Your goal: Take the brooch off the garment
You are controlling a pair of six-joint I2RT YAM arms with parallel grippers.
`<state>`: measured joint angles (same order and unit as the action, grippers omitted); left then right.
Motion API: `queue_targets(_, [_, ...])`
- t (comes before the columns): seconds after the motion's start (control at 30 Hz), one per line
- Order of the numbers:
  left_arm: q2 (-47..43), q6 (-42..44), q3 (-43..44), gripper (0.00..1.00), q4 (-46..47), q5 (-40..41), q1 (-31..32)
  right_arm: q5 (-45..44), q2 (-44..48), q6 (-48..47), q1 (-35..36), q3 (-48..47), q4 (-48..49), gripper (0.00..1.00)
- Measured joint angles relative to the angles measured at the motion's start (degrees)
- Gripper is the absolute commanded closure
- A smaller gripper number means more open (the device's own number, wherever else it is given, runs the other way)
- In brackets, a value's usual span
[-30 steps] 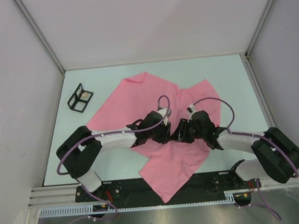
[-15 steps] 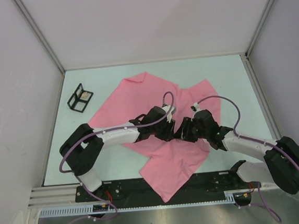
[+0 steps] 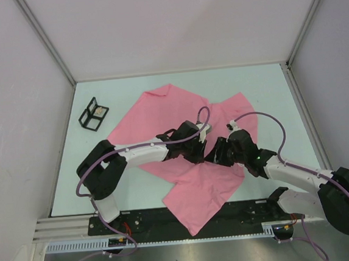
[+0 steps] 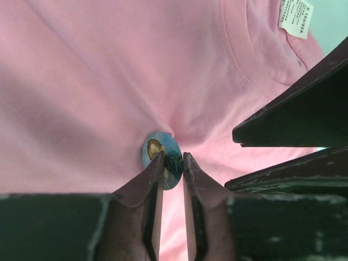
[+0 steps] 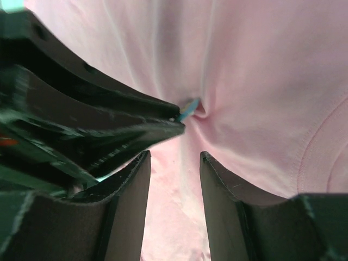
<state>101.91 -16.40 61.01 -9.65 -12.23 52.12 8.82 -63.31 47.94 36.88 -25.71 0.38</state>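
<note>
The pink garment (image 3: 160, 110) lies spread on the table, its white label (image 4: 295, 16) at the collar. The brooch (image 4: 169, 147) is a small round blue and brown disc on the cloth, which puckers around it. My left gripper (image 4: 173, 163) is shut on the brooch's edge; in the top view it (image 3: 202, 154) sits mid-shirt. In the right wrist view the brooch (image 5: 187, 110) shows as a blue sliver at the left gripper's fingertips. My right gripper (image 5: 175, 157) is open, just below them over the cloth, holding nothing. In the top view it (image 3: 214, 155) meets the left gripper.
A small black wire stand (image 3: 93, 114) sits on the table at the far left, beside the shirt. The table (image 3: 269, 91) is pale green, walled on three sides. Both arms lie low across the shirt's near half.
Both grippers have shifted to the right and slightly farther over the shirt, staying tip to tip. The right arm's elbow has swung toward the near right corner.
</note>
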Motion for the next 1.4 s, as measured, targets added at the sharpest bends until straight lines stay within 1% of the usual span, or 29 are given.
queue_targets(0.07, [0.00, 0.00, 0.46, 0.87, -0.26, 0.26, 0.00, -0.22, -0.28, 0.02, 0.42, 0.59, 0.17, 0.55])
queue_targets(0.17, [-0.02, -0.04, 0.76, 0.90, -0.33, 0.68, 0.00, -0.42, -1.90, 0.02, 0.68, 1.25, 0.55, 0.55])
queue_targets(0.23, [-0.24, -0.07, 0.76, 0.87, -0.33, 1.18, -0.02, -0.39, -3.48, 0.07, 0.87, 1.51, 0.94, 0.56])
queue_targets(0.27, [-0.39, -0.07, 0.72, 0.80, -0.35, 1.44, -0.04, -0.39, -4.17, 0.09, 0.94, 1.60, 1.11, 0.56])
queue_targets(0.37, [-0.96, -0.33, -0.07, 0.72, -0.31, 1.55, -0.15, -0.42, -5.55, 0.26, 1.09, 1.66, 2.23, 0.57])
queue_targets(0.43, [-1.03, -0.68, -0.83, 0.72, -0.35, 1.49, -0.17, -0.39, -6.27, 0.46, 1.18, 1.66, 3.13, 0.58])
queue_targets(0.53, [-1.03, -1.16, -1.66, 0.78, -0.35, 1.07, -0.20, -0.37, -7.48, 0.52, 1.31, 1.66, 4.48, 0.58])
queue_targets(0.57, [-1.03, -1.20, -1.75, 0.81, -0.35, 1.03, -0.17, -0.39, -7.76, 0.57, 1.36, 1.66, 4.68, 0.59])
queue_targets(0.7, [-1.09, -1.53, -1.90, 0.85, -0.22, 1.11, -0.52, -0.42, -8.35, 0.85, 1.79, 1.66, 5.20, 0.59])
queue_targets(0.73, [-1.14, -1.55, -2.03, 0.85, -0.11, 1.11, -0.63, -0.42, -8.48, 0.87, 1.84, 1.64, 5.33, 0.59])
queue_targets(0.77, [-1.18, -1.57, -2.12, 0.79, -0.09, 1.14, -0.74, -0.44, -8.59, 0.87, 1.92, 1.64, 5.44, 0.60])
queue_targets(0.8, [-1.22, -1.62, -2.25, 0.76, 0.00, 1.11, -0.85, -0.46, -8.81, 0.87, 1.95, 1.64, 5.53, 0.60])
queue_targets(0.9, [-1.62, -1.84, -2.67, 0.73, 0.20, 1.07, -1.09, -0.70, -9.55, 0.90, 2.08, 1.62, 5.53, 0.63])
queue_targets(0.93, [-1.75, -2.08, -2.91, 0.74, 0.44, 1.03, -1.25, -0.83, -9.70, 0.87, 2.10, 1.60, 5.53, 0.64])
queue_targets(0.97, [-1.88, -2.23, -3.15, 0.78, 0.57, 0.98, -1.33, -0.98, -9.92, 0.90, 2.19, 1.57, 5.53, 0.66])
queue_targets(1.07, [-2.34, -2.93, -3.89, 0.85, 1.20, 0.68, -1.70, -1.62, -10.36, 0.96, 2.51, 1.33, 5.44, 0.71])
queue_targets(1.2, [-3.13, -3.26, -4.98, 0.91, 1.79, -0.02, -2.43, -2.91, -10.40, 1.09, 3.23, 0.63, 5.44, 0.75])
queue_targets(1.3, [-3.30, -3.54, -5.07, 0.98, 1.92, -0.24, -2.78, -3.98, -10.86, 1.31, 4.04, -0.39, 5.44, 0.80])
queue_targets(1.33, [-3.32, -3.63, -5.07, 1.00, 1.97, -0.31, -2.78, -4.17, -11.17, 1.33, 4.24, -0.72, 5.46, 0.80])
queue_targets(1.4, [-3.37, -3.82, -5.09, 1.00, 2.32, -0.52, -2.80, -5.22, -11.96, 1.55, 4.87, -1.60, 5.33, 0.83])
